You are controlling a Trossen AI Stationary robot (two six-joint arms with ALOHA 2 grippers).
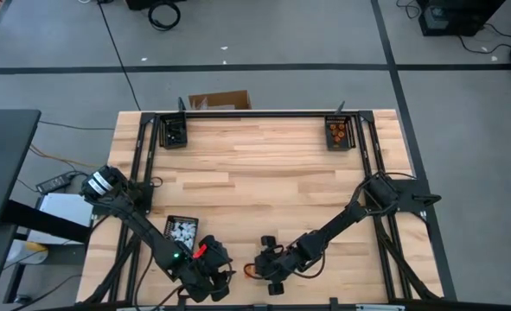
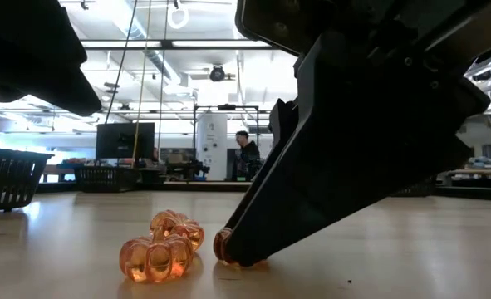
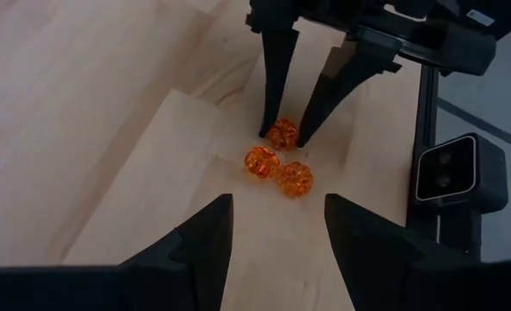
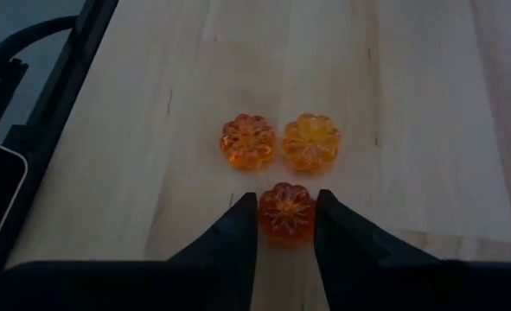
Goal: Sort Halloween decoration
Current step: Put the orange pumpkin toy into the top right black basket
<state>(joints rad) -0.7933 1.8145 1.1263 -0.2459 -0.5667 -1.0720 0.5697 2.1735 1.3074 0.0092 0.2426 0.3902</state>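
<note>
Three bright orange pumpkin trinkets lie close together on the wooden table near its front edge. My right gripper [image 4: 286, 226] slants down onto the nearest pumpkin [image 4: 286, 210], which sits between its fingertips. The other two pumpkins [image 4: 247, 140] [image 4: 311, 141] rest flat on the table just beyond it. My left gripper [image 3: 277, 220] hangs open a little way off, facing the three pumpkins [image 3: 278, 161] with nothing between its fingers. My right gripper pinches one orange pumpkin between its two fingertips, on two opposite sides of its ribbed rim [image 4: 264, 212]. The fingers [image 3: 270, 104] come slanting down from the table's right. The pumpkin [image 2: 222, 246] rests on the table.
A black tray with white trinkets [image 1: 182, 229] sits beside the left arm. At the far edge stand a black tray [image 1: 175, 131] on the left and a tray with orange trinkets [image 1: 338, 131] on the right. The middle of the table [image 1: 264, 181] is bare wood.
</note>
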